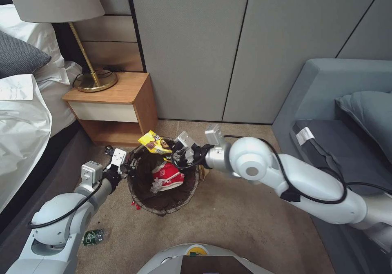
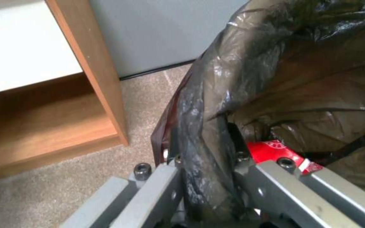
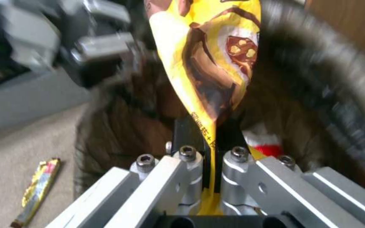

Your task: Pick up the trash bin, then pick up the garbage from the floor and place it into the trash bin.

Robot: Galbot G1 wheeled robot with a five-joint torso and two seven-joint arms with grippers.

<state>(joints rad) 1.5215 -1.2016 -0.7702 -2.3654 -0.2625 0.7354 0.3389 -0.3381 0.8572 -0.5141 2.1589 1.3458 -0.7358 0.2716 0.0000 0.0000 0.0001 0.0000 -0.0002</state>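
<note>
Presently, item one: the trash bin [image 1: 163, 180], dark bag folded over its rim, stood at the centre of the head view on the carpeted floor [image 1: 245, 225]. The left pincer [image 1: 124, 165] was clamped on the rim at the bin's nine o'clock; the left wrist view showed bag plastic squeezed between its jaws.

Item two: the right pincer [image 1: 173, 145] hung over the rim at one o'clock, closed on the yellow snack packet [image 1: 154, 142], which it gripped by one edge in the right wrist view. Most of the packet lay above the twelve o'clock rim rather than over the opening.

Item three: a red-and-white wrapper [image 1: 167, 176] lay inside the bin.

Risks, as judged. Released here, the packet could catch on the rim or slide off behind the bin; the cause would be its overhang. The left grip appeared to hold mostly loose bag, so the liner might slip or the bin tilt if tugged.

Garbage left out: a green-labelled bottle [image 1: 93, 237] at seven o'clock of the bin beside the left arm, a small red scrap [image 1: 134, 204] touching the bin's base at seven o'clock, and a flat candy wrapper [image 3: 36, 188] on the carpet near the bin.

Surroundings: a wooden nightstand [image 1: 118, 106] with a brass lamp [image 1: 87, 76] at eleven o'clock, close behind the bin; a bed [image 1: 20, 114] at nine; a grey sofa [image 1: 339, 114] at three. The nightstand crowded the far rim.
</note>
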